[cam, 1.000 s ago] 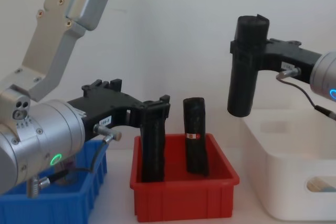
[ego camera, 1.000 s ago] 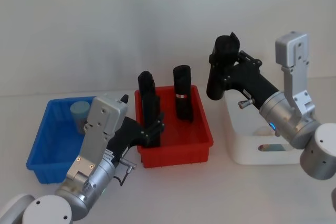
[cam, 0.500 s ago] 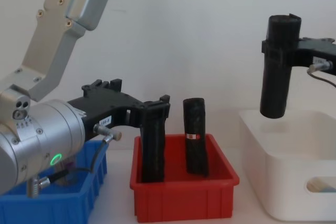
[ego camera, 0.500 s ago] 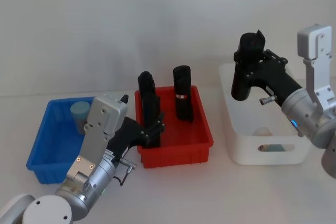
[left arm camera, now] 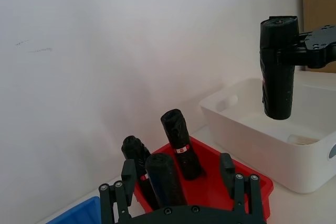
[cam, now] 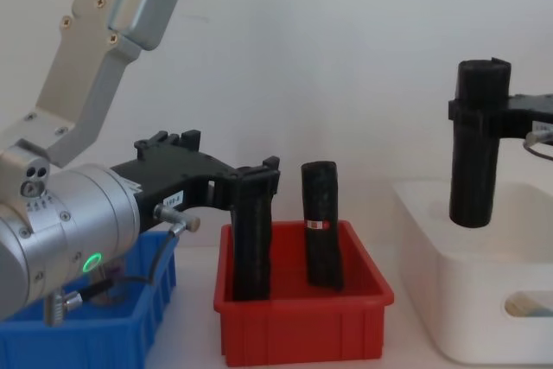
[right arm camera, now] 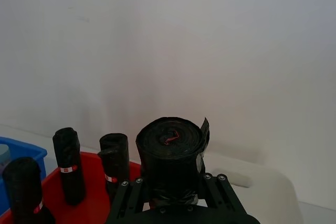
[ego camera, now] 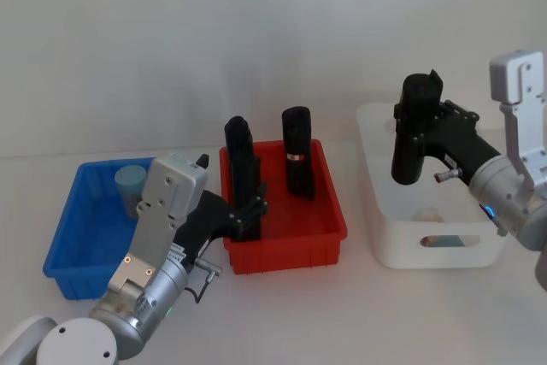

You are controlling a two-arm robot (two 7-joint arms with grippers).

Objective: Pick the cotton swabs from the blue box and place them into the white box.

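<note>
One tall black roll sits clamped in the right gripper, above the large white plastic tub; released, it lands wrongly. The lidded cotton-swab tub waits in the low blue bin beside the left gripper, jaws apart around a roll.

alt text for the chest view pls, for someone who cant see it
The right gripper holds an upright black roll above the white box at the right. At the left, the left gripper sits at another black roll standing in the red bin, beside a third roll; the blue box is at the lower left.
</note>
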